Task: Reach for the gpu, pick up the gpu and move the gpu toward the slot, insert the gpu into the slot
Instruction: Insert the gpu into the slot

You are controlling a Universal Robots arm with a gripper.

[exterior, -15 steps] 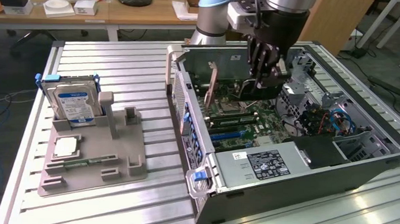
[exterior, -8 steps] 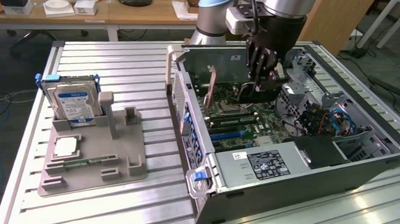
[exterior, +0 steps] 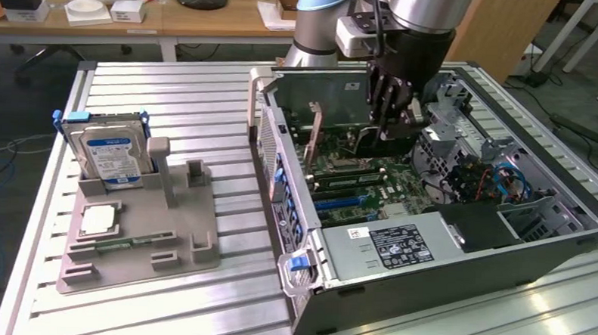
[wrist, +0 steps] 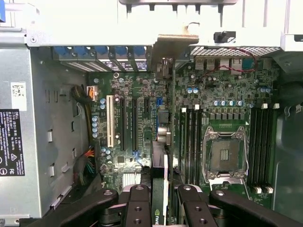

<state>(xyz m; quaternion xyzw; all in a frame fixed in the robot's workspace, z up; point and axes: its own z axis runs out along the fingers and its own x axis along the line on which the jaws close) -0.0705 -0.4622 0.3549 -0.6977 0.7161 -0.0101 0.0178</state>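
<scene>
One open computer case (exterior: 538,246) lies on its side, the gripper (exterior: 397,130) lowered into it over the green motherboard (wrist: 189,127). The gripper is closed on the gpu (wrist: 160,142), held on edge between the fingers (wrist: 137,208), with the card's bronze-coloured bracket (exterior: 314,134) rising at the exterior view's left of the gripper. To the wrist view's left of the card run the long black expansion slots (wrist: 135,123); the card appears aligned over one beside them, though contact cannot be confirmed. For a sound insertion, keep the card edge parallel to the slot, the bracket toward the rear wall (wrist: 142,19), and press straight down without tilting. The CPU socket (wrist: 226,156) sits to one side of the gripper, well apart.
</scene>
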